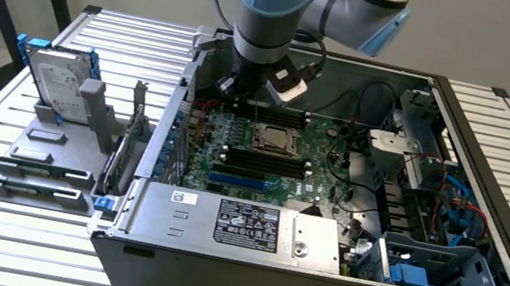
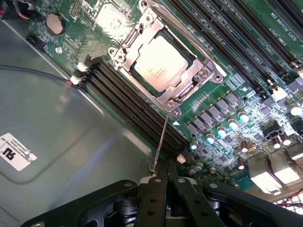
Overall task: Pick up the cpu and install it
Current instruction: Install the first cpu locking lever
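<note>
Gripper (image 2: 164, 182) is seen closed, nothing clearly held; lever (image 2: 162, 137) tip is found right at its fingertips. Beyond that, cpu (image 2: 158, 61) is seated in socket (image 2: 204, 74) on motherboard (image 2: 255, 71), flanked by memory slots (image 2: 132, 109).

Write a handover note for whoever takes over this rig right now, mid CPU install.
The gripper is shut, with its tips beside the free end of the lever; I cannot tell whether they touch.
The cpu sits in its socket, with the frame over its edges.
Done: pick-up and placement.
Left: latching; I cannot tell whether the lever is locked.
</note>
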